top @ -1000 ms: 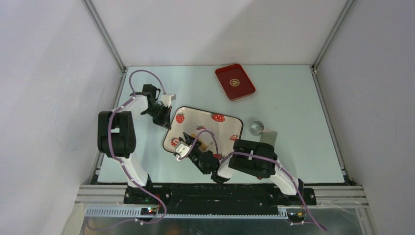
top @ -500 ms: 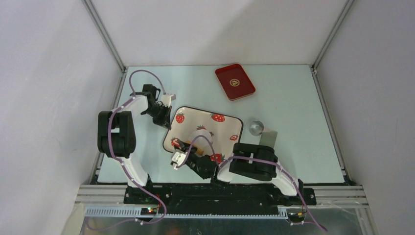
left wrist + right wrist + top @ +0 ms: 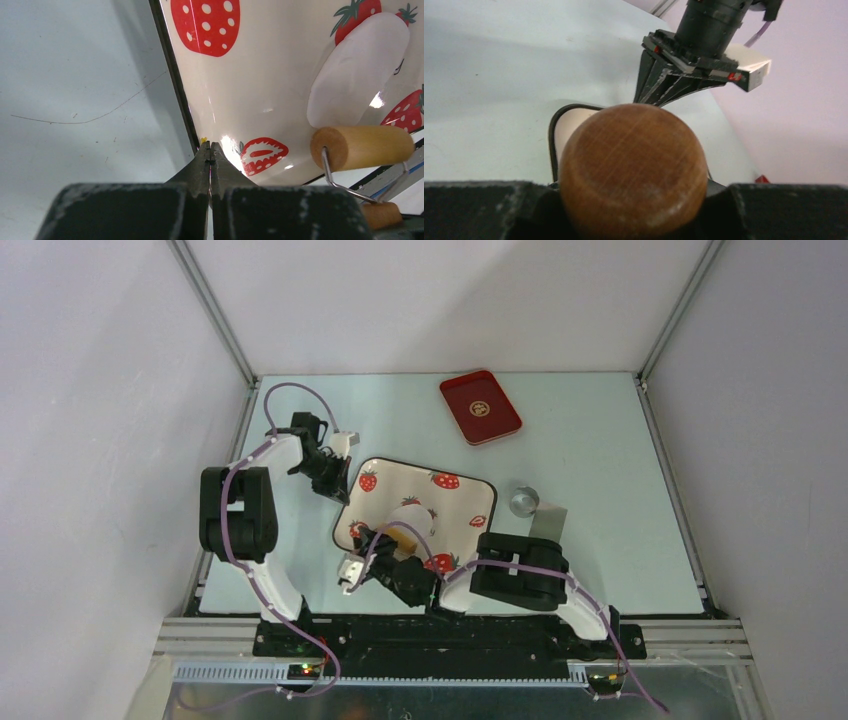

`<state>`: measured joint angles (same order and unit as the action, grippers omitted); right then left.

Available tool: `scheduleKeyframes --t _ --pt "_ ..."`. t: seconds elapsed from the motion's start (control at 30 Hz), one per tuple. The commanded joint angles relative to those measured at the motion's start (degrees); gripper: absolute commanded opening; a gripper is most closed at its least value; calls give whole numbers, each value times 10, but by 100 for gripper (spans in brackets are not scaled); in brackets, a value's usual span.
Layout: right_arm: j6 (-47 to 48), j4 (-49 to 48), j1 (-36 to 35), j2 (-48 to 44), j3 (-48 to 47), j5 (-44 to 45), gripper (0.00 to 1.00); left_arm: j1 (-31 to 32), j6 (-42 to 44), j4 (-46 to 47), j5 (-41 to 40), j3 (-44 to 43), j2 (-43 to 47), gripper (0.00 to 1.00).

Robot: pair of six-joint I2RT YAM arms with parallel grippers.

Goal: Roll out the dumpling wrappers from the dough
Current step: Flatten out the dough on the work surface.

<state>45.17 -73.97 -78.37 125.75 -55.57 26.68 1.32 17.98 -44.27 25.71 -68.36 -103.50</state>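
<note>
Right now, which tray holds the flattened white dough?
The cream strawberry-print rectangular tray, bearing the flat white dough; the small red tray farther back has none.

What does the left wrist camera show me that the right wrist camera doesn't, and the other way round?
Only left wrist: the flattened wrapper lying on the strawberry tray, the roller drum at its near end, and the left gripper shut, tips at the tray's dark rim. Only right wrist: the right gripper clamped on the round end of the roller handle. Both: the left gripper, the tray's rim, part of the handle and the table.
</note>
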Motion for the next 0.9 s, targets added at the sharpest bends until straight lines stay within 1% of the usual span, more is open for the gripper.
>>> scheduleKeyframes --t 0.0,0.1,0.23,0.3,0.5,0.67,0.87 --pt "79 -12 5 -70 -37 21 0 -3 -6 0 1 1 12 0" --pt "105 -11 15 -89 -56 30 0 -3 -5 0 1 2 14 0" --pt "110 -2 44 -119 -65 36 0 -3 -4 1 1 2 14 0" --pt "89 19 63 -132 -64 48 0 -3 -4 0 1 2 15 0" --pt "-33 107 107 -147 -51 80 0 -3 -4 1 1 2 15 0" --pt "-109 138 109 -120 -46 95 0 -3 -4 2 1 2 15 0" --pt "-151 152 99 -69 -46 101 0 -3 -4 2 1 3 18 0"
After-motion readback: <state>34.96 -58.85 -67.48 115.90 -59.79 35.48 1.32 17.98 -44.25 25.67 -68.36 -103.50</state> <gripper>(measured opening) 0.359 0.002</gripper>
